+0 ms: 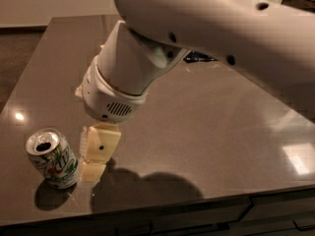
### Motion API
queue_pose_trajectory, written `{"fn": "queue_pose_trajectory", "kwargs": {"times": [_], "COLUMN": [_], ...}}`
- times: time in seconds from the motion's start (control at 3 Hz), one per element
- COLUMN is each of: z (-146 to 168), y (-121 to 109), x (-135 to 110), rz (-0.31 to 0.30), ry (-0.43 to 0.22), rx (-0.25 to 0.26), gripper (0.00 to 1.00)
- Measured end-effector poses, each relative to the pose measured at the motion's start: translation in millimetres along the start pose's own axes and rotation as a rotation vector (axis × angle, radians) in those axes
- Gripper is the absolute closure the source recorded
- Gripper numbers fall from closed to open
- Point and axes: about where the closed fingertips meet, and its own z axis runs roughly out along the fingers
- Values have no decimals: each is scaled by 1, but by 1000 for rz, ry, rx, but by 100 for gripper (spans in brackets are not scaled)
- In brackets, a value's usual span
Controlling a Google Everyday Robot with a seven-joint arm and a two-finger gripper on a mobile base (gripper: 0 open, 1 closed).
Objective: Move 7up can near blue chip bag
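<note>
The 7up can (52,158) stands upright near the table's front left corner, with a silver top and white and green sides. My gripper (95,154), cream coloured, hangs low over the table just right of the can, close beside it and not around it. My big white arm (147,58) fills the upper middle of the view. Only a dark sliver of the blue chip bag (199,57) shows behind the arm at the far side of the table; the rest is hidden.
The dark glossy table (221,132) has its front edge (172,203) just below the can and gripper. A pale yellow scrap (78,90) peeks out at the arm's left side. The arm's shadow lies on the table right of the gripper.
</note>
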Motion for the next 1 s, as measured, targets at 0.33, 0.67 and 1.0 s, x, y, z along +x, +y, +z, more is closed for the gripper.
{"fn": "queue_pose_trajectory", "kwargs": {"times": [0.33,0.67,1.0], "z": [19,37,45], "y": [5,8,10], "x": [-13,-23,-28], "rz": [10,25,32], "ry": [-1,2,2], "rx": [-27,-61,-80], "gripper": [0,0,0]}}
